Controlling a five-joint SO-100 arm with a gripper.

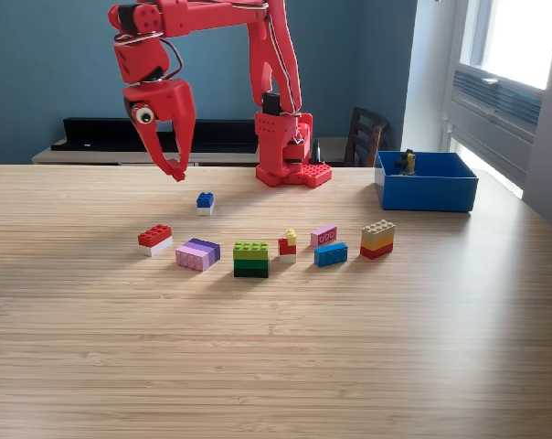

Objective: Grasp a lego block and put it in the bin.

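Claw (177, 171) hangs nearly closed, empty, above the table (276, 366).

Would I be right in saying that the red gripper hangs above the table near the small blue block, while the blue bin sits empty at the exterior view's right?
Not quite: the bin is not empty. The exterior view shows a small dark and yellow piece already inside it, near the back wall. The rest holds: the gripper hangs above the table near the small blue block, and the bin sits at that view's right.
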